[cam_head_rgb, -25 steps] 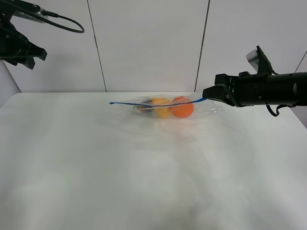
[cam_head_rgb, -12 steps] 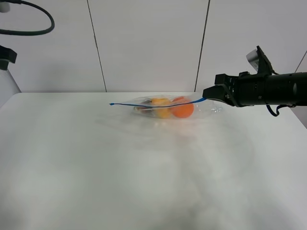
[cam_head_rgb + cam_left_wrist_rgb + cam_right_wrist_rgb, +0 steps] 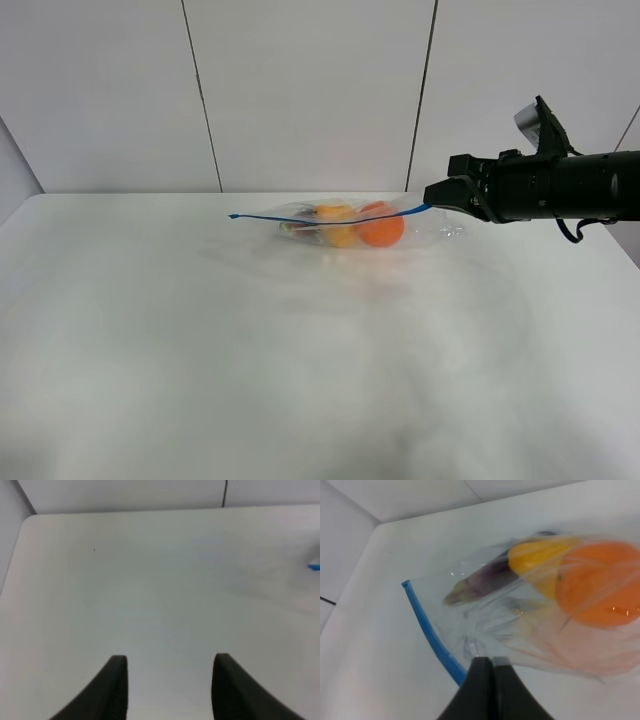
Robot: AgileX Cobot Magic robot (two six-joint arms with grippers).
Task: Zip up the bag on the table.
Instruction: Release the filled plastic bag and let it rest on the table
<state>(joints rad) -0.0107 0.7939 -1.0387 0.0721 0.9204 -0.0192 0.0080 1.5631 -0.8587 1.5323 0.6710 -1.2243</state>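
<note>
Clear bag (image 3: pixel 350 224), blue strip (image 3: pixel 427 625) in right claw (image 3: pixel 487 661)

No legible text or labels anywhere.

You have: right arm (image 3: pixel 575 185), cut off at the high view's right edge; zip strip (image 3: pixel 431 632), one end hidden under the right gripper (image 3: pixel 487 661)'s pinched tips; orange (image 3: pixel 600 582), cropped; bag (image 3: pixel 314 567), only a blurred blue sliver at the left wrist.

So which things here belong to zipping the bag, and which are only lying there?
For the job: bag, its blue zip strip, right gripper shut on the bag's edge, table.
Only there: orange, yellow fruit, eggplant inside the bag; left gripper, open, apart.
</note>
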